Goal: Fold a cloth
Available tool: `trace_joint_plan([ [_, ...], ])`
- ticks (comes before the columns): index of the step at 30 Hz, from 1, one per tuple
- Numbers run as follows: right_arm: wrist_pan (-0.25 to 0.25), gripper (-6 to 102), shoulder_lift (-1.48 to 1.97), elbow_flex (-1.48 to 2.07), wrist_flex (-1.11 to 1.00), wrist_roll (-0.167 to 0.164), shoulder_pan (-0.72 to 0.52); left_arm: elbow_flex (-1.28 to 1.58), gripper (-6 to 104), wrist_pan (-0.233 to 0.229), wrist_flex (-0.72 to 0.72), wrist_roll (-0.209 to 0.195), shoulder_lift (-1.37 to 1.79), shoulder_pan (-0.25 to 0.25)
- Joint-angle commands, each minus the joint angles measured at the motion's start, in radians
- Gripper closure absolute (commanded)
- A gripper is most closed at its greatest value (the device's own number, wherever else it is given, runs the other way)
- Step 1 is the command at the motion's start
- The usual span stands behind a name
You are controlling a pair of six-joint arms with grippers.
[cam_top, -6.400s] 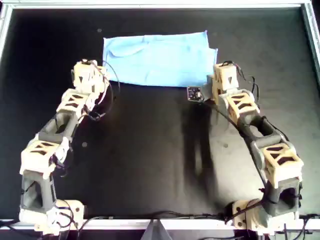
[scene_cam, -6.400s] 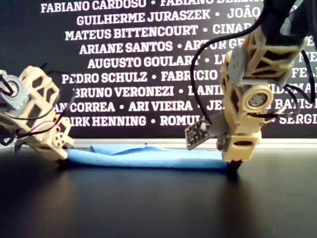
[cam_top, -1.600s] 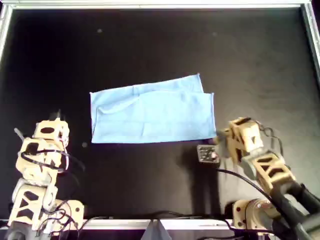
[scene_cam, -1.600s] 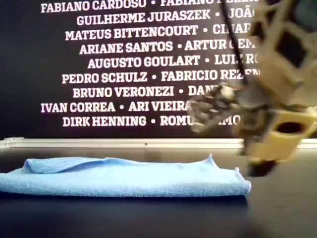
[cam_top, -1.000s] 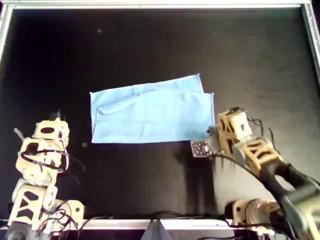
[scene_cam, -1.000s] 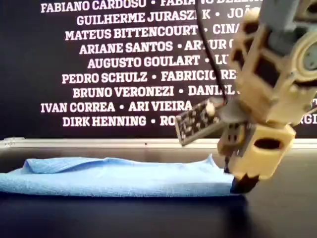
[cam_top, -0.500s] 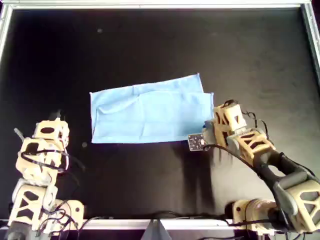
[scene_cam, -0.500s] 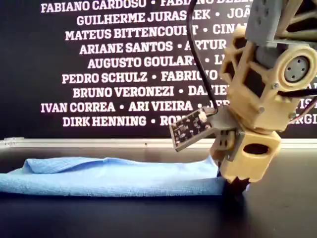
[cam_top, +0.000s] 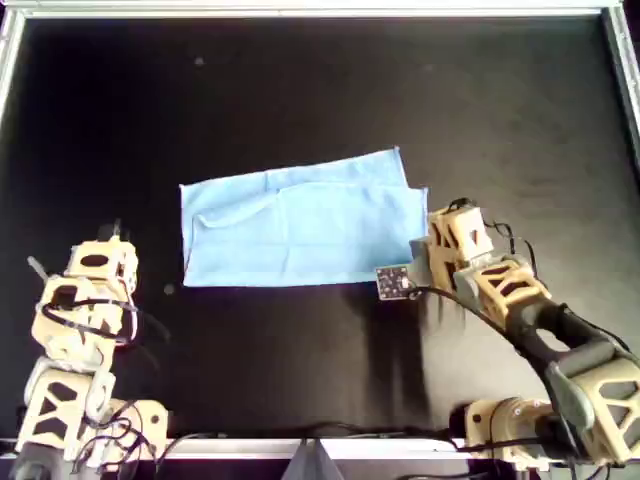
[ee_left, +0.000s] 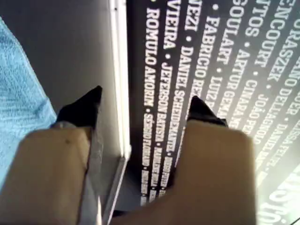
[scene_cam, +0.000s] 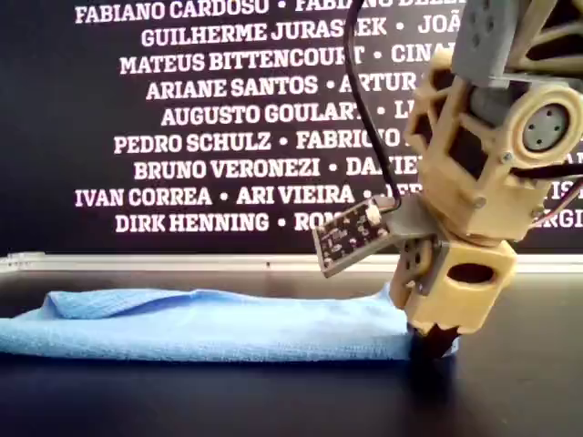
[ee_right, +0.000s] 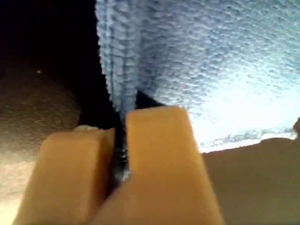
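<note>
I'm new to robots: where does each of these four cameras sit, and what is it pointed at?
Overhead view: above, looking down at the thin light-blue fabric cloth on the black table; both arms show.
Exterior view: low at table level, facing the white-lettered name wall; one arm shows.
Left wrist view: on the left pincer, open, aimed at that wall.
Right wrist view: on the right pincer, shut on the cloth's edge.
All four share the cloth.
</note>
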Motion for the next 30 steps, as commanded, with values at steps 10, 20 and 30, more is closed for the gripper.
trace_joint_plan([
  [10, -0.006, 94, 0.252, 0.13, -0.018, 0.003, -0.015, -0.017, 34, -0.005, -0.018, 0.002, 0.017, 0.023],
  [20, -0.011, 94, 0.414, 0.169, -0.041, 0.005, 0.009, -0.018, 34, -0.002, -0.018, 0.002, 0.017, 0.023],
  [30, -0.011, 94, 0.199, -0.072, -0.242, 0.005, 0.138, -0.018, 34, -0.003, -0.018, 0.002, 0.017, 0.023],
])
